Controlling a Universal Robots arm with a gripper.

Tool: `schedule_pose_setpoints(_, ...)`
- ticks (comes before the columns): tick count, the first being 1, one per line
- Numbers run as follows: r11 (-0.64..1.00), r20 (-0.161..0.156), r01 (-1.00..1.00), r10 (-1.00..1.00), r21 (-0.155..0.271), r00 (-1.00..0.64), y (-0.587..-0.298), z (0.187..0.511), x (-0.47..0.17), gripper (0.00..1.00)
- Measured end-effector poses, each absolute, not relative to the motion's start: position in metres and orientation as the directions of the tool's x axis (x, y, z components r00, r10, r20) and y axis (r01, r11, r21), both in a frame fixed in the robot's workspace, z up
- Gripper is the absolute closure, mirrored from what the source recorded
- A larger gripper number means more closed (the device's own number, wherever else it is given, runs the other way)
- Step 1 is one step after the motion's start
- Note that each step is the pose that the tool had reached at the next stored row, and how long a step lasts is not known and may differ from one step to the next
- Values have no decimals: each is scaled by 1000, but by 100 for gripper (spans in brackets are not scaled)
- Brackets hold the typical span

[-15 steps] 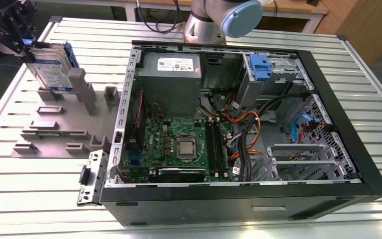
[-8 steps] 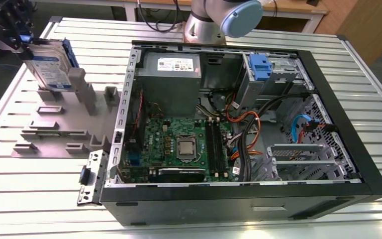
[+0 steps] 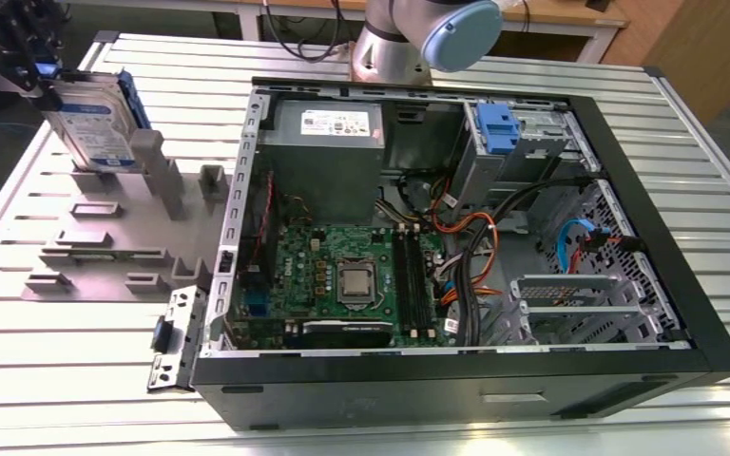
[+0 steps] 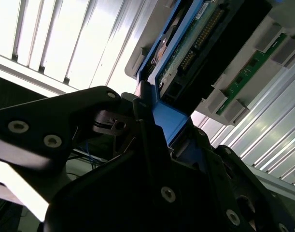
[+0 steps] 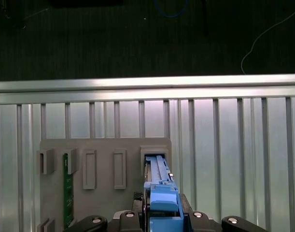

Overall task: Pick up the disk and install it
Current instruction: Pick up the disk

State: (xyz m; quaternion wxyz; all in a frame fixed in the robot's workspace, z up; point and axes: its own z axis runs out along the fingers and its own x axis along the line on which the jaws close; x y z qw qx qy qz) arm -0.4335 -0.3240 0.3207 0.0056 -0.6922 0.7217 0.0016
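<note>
The disk (image 3: 92, 119), a silver drive with a white-and-blue label and blue rails, stands on edge in a slot of the grey fixture (image 3: 99, 247) at the exterior view's far left. My gripper (image 3: 29, 71) is at its upper end. In the first wrist view the disk (image 5: 158, 176) is seen edge-on, its blue rail running down into the slot, and my gripper (image 5: 161, 212) is shut on it with a black finger on each side. The second wrist view shows the disk's circuit-board side (image 4: 195, 43) and blue rail, clamped by my gripper (image 4: 171, 130).
An open computer case (image 3: 619, 190) lies on the slatted aluminium table (image 3: 35, 332) to the exterior view's right of the fixture. A blue latch piece (image 3: 497, 128) sits at its drive bay. A green board (image 5: 67, 188) stands in another fixture slot. The arm's base (image 3: 422, 38) is behind the case.
</note>
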Motion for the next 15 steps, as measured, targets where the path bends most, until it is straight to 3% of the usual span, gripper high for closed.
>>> schedule_pose_setpoints(15, 42, -10, -999, -999, -5, -42, -324, 325, -434, 64)
